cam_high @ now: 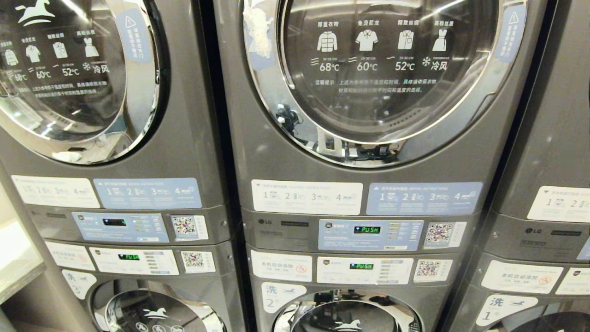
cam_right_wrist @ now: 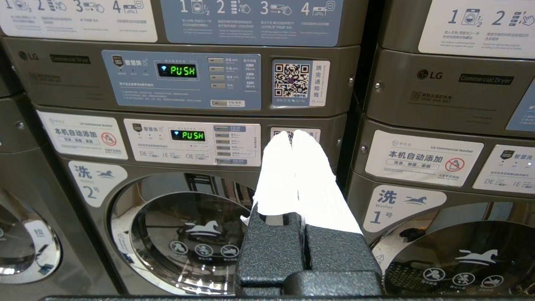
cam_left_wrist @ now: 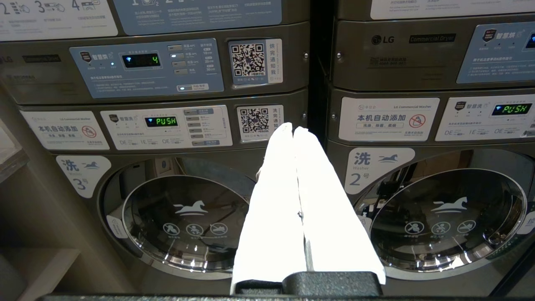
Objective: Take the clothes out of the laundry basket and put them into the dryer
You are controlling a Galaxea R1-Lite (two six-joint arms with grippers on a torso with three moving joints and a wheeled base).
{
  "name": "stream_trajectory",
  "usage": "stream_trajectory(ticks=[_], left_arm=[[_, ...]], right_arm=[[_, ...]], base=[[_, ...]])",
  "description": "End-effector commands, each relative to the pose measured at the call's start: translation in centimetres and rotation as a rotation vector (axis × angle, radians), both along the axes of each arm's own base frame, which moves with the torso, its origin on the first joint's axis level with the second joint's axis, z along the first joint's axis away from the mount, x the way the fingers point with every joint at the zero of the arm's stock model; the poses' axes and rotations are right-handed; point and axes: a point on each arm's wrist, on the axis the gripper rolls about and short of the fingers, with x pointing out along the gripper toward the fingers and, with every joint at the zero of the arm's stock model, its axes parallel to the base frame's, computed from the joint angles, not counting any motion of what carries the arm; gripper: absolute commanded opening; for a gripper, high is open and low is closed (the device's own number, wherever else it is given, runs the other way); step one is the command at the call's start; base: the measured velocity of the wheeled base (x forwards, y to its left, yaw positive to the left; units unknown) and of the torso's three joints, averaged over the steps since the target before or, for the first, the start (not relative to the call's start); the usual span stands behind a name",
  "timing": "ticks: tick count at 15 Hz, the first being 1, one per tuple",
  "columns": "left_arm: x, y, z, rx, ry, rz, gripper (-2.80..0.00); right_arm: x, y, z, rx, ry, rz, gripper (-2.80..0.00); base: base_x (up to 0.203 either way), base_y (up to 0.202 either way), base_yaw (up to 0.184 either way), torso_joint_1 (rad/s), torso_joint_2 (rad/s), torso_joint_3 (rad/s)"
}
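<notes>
Both my left pincer (cam_left_wrist: 294, 129) and right pincer (cam_right_wrist: 291, 134) are clenched, grasping nothing. The dryer (cam_high: 368, 78), door closed, stands straight ahead, above both; I see no basket or clothes.

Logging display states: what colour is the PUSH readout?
Green PUSH readout, clearest in the right wrist view.

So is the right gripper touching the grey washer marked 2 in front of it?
Apart. In the right wrist view the right gripper, its white fingers pressed together and holding nothing, hangs in front of the grey washer's control panel; no contact shows.
</notes>
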Motion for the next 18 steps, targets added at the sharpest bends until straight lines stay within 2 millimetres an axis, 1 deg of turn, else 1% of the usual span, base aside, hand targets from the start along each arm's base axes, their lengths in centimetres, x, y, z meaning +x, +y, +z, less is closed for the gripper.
stream_trajectory(ticks=[1, 18], left_arm=[[0.0, 0.0, 0.0, 0.0, -0.001, 0.0, -2.8], [0.0, 0.0, 0.0, -0.002, -0.001, 0.002, -2.8]], right_arm=[[0.0, 0.0, 0.0, -0.012, -0.001, 0.001, -2.8], [0.0, 0.0, -0.02, -0.004, 0.001, 0.002, -2.8]], base=[[0.0, 0.0, 0.0, 0.0, 0.0, 0.0], [0.0, 0.0, 0.0, 0.0, 0.0, 0.0]])
